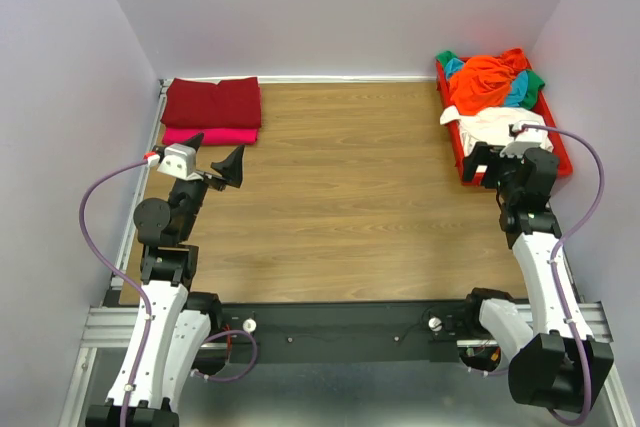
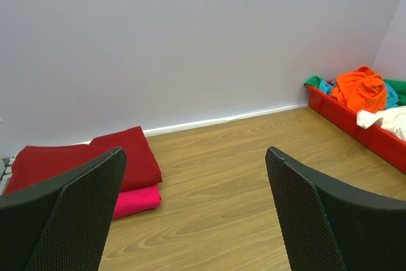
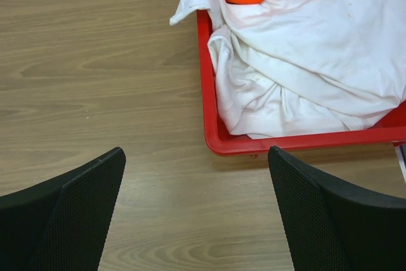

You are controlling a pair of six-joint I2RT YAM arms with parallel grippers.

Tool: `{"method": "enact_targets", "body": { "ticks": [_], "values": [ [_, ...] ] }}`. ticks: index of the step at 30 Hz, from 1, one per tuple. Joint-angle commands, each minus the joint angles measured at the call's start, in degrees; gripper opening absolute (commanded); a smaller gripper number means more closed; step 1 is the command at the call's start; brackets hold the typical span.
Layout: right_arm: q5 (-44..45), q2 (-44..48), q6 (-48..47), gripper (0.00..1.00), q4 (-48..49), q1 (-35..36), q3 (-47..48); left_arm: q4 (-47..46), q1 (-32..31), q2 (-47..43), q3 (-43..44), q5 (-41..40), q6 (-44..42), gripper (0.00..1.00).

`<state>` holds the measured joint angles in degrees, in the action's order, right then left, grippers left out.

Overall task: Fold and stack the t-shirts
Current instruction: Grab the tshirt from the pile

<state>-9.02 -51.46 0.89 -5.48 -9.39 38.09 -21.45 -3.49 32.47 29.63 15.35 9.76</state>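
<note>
Crumpled cream-white shirt (image 3: 304,55) in glossy red tray (image 3: 285,141), prob. plastic.

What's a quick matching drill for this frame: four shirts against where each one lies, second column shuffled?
1. dark red shirt
2. pink shirt
3. orange shirt
4. cream-white shirt

A. crumpled at the near end of the red tray, a fold hanging over its rim
B. folded, lower of the two at far left
C. folded, lying on top of another shirt
D. heaped in the tray, farther back

Pairs: 1-C, 2-B, 3-D, 4-A
</note>
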Motion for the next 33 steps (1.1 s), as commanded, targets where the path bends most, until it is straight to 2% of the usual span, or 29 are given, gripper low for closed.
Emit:
{"method": "enact_targets", "body": {
  "ticks": [1, 6, 7, 10, 14, 18, 20, 22, 26, 33],
  "values": [
    [0.2, 0.8, 1.0, 1.00, 1.7, -0.3, 1.2, 0.0, 0.3, -0.3, 0.5, 1.4, 0.6, 0.98],
    [-11.8, 0.5, -11.2, 1.00, 0.3, -0.3, -1.8, 0.4, 0.2, -0.5, 0.6, 1.3, 0.8, 0.98],
    [-13.1, 0.1, -16.5, 1.00, -2.3, -0.2, -1.6, 0.3, 0.2, -0.6, 0.7, 1.3, 0.7, 0.98],
    [-17.0, -1.8, -20.0, 1.00, -6.2, -0.2, 1.4, 0.5, 0.2, -0.9, 0.6, 1.1, 0.9, 0.98],
    [-15.3, -5.7, -18.8, 1.00, -8.7, -0.2, 9.5, 0.9, 0.1, -1.1, 0.5, 1.0, 1.2, 0.98],
    [-11.6, -14.3, -15.6, 1.00, -12.4, -0.2, 19.4, 1.3, 0.0, -1.7, 0.8, 0.7, 1.4, 0.98],
    [-8.8, -21.5, -13.3, 1.00, -12.9, -0.2, 23.2, 1.3, -0.1, -2.2, 0.6, 0.3, 1.4, 0.98],
    [-7.9, -23.1, -12.4, 1.00, -13.1, -0.2, 25.2, 1.3, -0.3, -2.7, 0.6, 0.2, 1.4, 0.98],
    [-5.1, -34.5, -9.9, 0.99, -13.8, -0.2, 31.7, 1.4, -0.8, -3.1, 0.5, -0.2, 1.1, 0.98],
    [-0.6, -47.6, -8.4, 0.83, -16.7, -0.2, 42.1, 1.4, -2.1, -3.2, 0.5, -0.8, 0.5, 0.98]
  ]
}}
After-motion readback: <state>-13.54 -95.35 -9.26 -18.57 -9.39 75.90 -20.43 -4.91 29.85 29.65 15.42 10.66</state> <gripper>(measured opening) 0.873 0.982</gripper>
